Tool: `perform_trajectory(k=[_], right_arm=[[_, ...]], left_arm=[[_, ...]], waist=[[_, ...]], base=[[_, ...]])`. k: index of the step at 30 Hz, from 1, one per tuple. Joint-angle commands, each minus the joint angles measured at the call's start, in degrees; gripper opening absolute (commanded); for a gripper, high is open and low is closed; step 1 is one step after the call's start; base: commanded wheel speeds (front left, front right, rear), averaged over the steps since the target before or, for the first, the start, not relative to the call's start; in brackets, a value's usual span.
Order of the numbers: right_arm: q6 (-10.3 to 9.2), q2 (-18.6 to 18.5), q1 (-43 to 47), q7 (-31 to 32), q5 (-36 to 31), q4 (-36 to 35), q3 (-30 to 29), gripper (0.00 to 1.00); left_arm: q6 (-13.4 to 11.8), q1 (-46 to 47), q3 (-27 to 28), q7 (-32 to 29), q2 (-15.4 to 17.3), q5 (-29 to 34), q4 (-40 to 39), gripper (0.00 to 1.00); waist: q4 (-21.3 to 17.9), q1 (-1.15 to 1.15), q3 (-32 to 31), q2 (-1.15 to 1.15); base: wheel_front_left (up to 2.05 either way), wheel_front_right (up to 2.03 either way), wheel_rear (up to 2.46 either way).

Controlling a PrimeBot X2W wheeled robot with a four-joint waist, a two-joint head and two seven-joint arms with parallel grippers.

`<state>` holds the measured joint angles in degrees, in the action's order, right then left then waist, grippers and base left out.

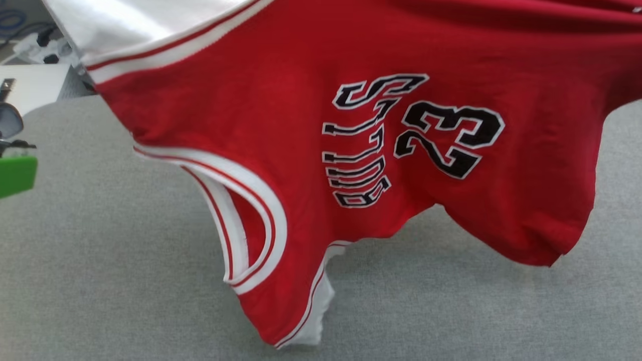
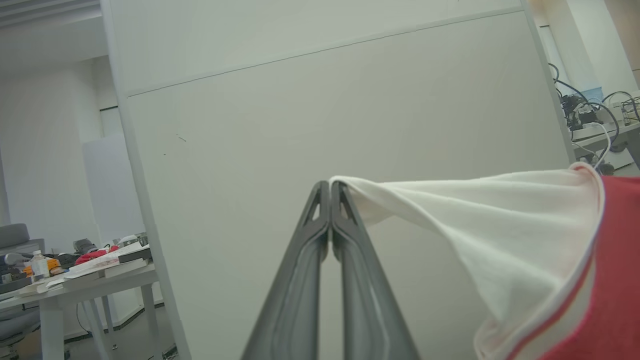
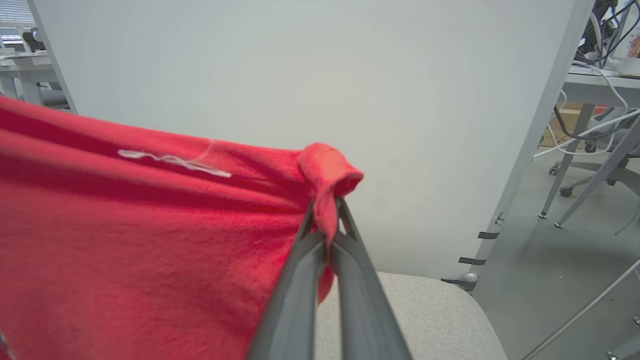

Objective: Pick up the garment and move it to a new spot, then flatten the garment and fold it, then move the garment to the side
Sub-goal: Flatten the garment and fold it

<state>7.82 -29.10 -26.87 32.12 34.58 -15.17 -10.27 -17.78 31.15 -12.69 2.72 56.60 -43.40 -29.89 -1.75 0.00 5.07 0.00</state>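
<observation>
The garment (image 1: 311,115) hangs stretched across the head view above the grey table (image 1: 100,281), its black "BULLS 23" print turned sideways and its striped neckline sagging toward the surface. In the left wrist view my left gripper (image 2: 330,186) is shut on the edge of the garment's white sleeve (image 2: 500,225), which trails off to the right. My right gripper (image 3: 326,205) is shut on a bunched red corner of the garment (image 3: 150,240), whose cloth spreads to the left in the right wrist view.
A green object (image 1: 17,175) and a dark device sit at the table's left edge. A pale partition wall (image 3: 300,75) stands behind the table. Desks with cables and clutter (image 2: 75,260) lie beyond, and chair legs (image 3: 590,185) stand at the right.
</observation>
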Motion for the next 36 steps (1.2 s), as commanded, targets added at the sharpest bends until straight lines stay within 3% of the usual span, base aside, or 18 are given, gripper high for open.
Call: perform_trajectory(k=[1,6,12,16,21,25,30,36], right_arm=[[-0.33,-0.8,-1.3,-0.3,-0.2,1.1,-0.9,0.00],[-0.33,-3.0,-7.7,-1.3,-2.0,3.7,-0.1,0.00],[-0.33,-5.2,-19.5,-3.0,-3.6,9.9,2.3,0.00],[-0.33,-4.9,-30.8,-4.5,-6.5,17.1,5.4,0.00],[-0.33,-3.0,-44.9,-7.9,-11.5,26.8,9.3,0.00],[-0.33,-0.7,-54.7,-12.6,-15.6,35.3,11.6,0.00],[-0.33,2.5,-64.9,-19.4,-21.3,45.5,12.3,0.00],[-0.33,6.3,-71.8,-26.3,-27.6,55.5,10.3,0.00]], left_arm=[[0.1,2.3,0.8,-0.9,1.4,0.0,1.0,0.00],[4.3,9.0,-1.5,-4.0,2.9,0.7,3.7,0.00],[10.1,24.2,-4.3,-6.6,0.6,1.7,10.9,0.00],[14.4,37.3,-7.2,-8.9,-2.8,3.7,19.1,0.00],[18.0,54.0,-10.7,-9.3,-8.6,8.4,31.9,0.00],[20.2,65.6,-13.0,-7.4,-12.6,12.8,43.7,0.00],[20.6,77.8,-13.5,-0.8,-17.5,16.3,57.6,0.00],[21.7,85.7,-15.6,8.1,-21.1,20.1,70.4,0.00]], waist=[[-0.3,0.00,3.4,0.00],[-0.1,0.00,10.0,0.00],[0.5,0.00,19.0,0.00],[0.7,0.00,24.4,0.00],[1.0,0.00,29.4,0.00],[0.8,0.00,32.4,0.00],[0.9,0.00,35.2,0.00],[1.6,0.00,37.2,0.00]], base=[[0.00,0.00,0.00],[0.00,0.00,0.00],[0.00,0.00,0.00],[0.00,0.00,0.00],[0.00,0.00,0.00],[0.00,0.00,0.00],[0.00,0.00,0.00],[0.00,0.00,0.00]])
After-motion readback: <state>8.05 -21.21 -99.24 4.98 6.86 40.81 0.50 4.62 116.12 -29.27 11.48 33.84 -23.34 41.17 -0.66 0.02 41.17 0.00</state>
